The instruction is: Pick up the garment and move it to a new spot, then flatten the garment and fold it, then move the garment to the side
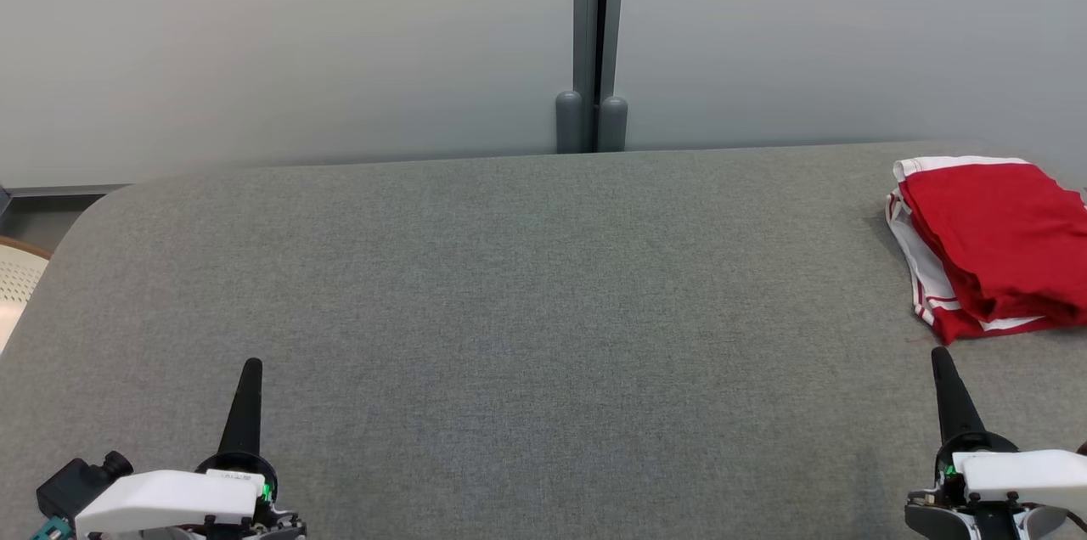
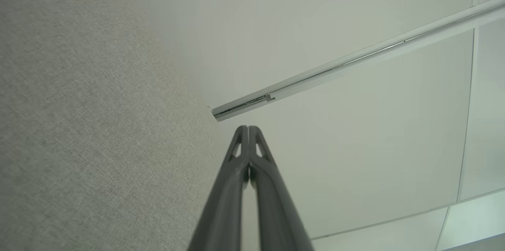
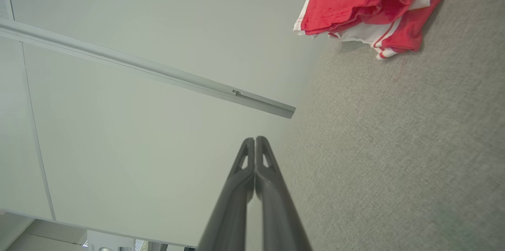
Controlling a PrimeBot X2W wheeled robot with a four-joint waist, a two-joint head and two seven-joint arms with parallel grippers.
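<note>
Resting at the lower left of the head view, the left fingers (image 1: 244, 417) are pressing together, pinching nothing. Across the middle, the grey table (image 1: 509, 285) is stretching toward a pale wall (image 1: 297, 39). At the lower right, the right fingers (image 1: 955, 408) are pressing together too, empty. The red-and-white garment (image 1: 994, 234) is lying folded at the right edge with nothing blocking it, so the task is looking essentially finished.

No readable text, brand or number, faint marking (image 1: 231, 477) on left wrist housing (image 1: 170, 499) — too blurred
</note>
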